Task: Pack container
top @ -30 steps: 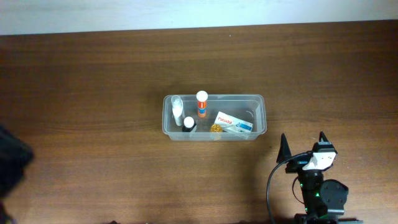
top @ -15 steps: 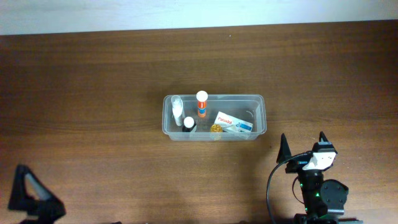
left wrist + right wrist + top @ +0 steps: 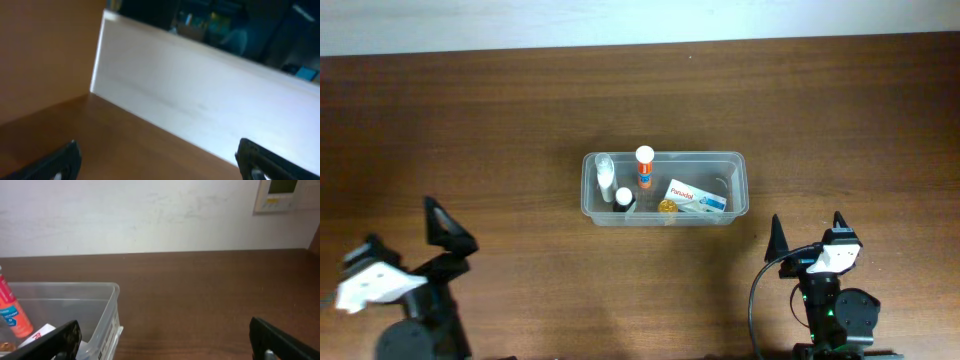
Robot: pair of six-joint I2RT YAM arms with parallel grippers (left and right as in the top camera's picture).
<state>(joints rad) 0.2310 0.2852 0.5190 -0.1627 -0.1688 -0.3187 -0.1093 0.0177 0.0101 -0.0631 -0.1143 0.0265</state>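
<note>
Dark wooden table carries the container at centre, seemingly packed. I see left gripper and right gripper released, empty; I'd park both low, toward 6 o'clock.

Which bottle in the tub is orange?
The upright bottle with the white cap by the container's far wall. The pale bottle and the short bottle beside it have no orange.

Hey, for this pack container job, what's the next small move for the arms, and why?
Probably just ease both arms back to rest. The orange tube, the box and the white bottle already sit inside the container, the overhead view shows no item outside it, and the left gripper and right gripper are open and empty.
</note>
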